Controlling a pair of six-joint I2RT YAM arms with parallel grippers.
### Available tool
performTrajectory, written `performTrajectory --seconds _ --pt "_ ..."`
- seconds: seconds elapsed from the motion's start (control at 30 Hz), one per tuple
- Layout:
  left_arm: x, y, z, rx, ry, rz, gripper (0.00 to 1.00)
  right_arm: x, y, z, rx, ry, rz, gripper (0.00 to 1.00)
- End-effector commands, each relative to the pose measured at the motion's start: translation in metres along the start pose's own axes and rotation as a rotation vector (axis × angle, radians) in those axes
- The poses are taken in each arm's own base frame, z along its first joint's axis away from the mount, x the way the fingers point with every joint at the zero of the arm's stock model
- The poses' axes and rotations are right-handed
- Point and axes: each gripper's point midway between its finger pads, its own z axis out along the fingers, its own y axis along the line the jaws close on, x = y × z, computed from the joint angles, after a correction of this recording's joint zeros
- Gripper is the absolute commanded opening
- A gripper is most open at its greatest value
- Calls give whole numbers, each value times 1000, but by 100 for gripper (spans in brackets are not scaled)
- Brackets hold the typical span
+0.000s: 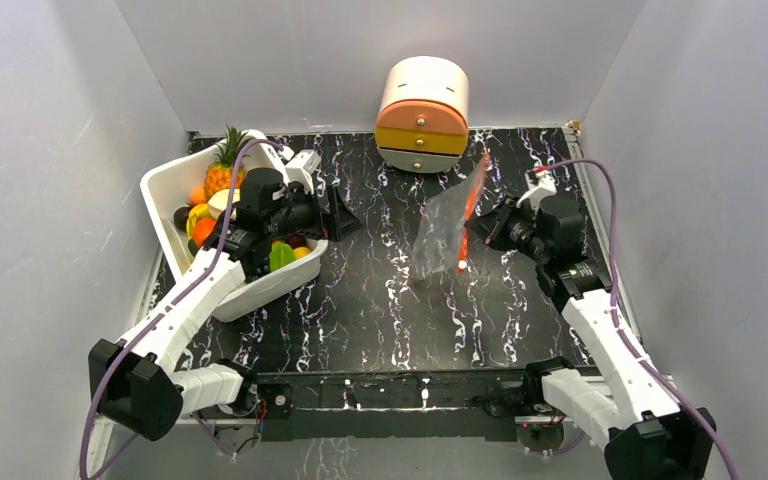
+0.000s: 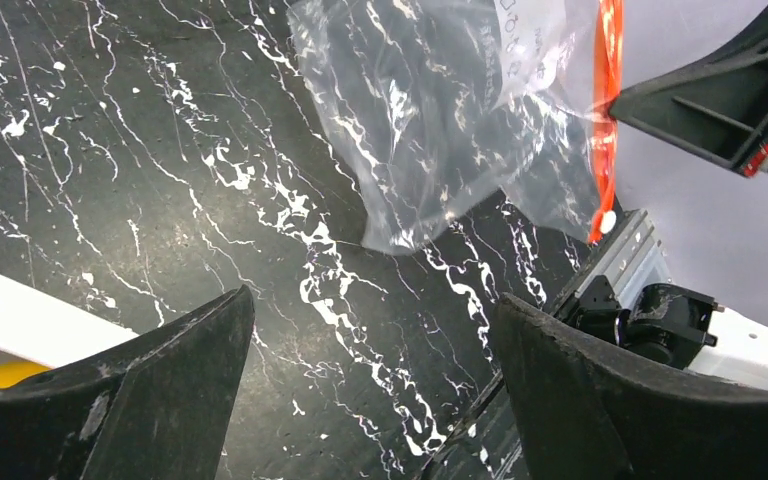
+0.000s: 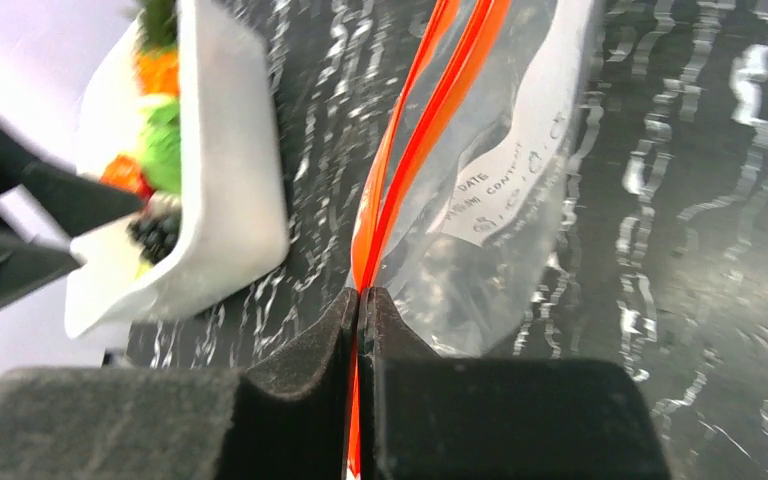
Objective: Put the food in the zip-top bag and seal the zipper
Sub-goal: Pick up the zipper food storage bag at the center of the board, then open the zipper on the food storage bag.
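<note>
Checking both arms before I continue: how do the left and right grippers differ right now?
The left gripper is open, with nothing between its fingers; the right gripper is shut on the zipper of the zip-top bag. The left gripper sits by the white tub, while the right gripper is across from it, holding the bag. Both are black two-finger grippers.

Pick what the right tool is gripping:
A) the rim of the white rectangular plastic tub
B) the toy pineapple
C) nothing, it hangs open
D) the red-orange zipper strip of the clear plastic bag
D: in the right wrist view the right tool is pinched shut on the red-orange zipper strip at the mouth of the clear plastic bag.
</note>
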Motion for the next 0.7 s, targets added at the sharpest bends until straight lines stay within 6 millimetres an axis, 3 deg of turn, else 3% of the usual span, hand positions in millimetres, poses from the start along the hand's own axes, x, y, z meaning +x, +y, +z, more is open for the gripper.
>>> performTrajectory --seconds 0.0,0.1,0.3,0.67 --pt "-25 -19 -1 56 -51 3 87 -15 70 -6 -240 -27 -181 0" --pt "-28 -25 7 79 2 -67 87 -3 89 -6 -327 -6 -243 0" --pt "-21 -47 23 223 61 -194 89 33 105 0 -407 79 -288 0" --pt "-23 -48 52 247 115 -277 95 70 130 9 -428 149 -344 0"
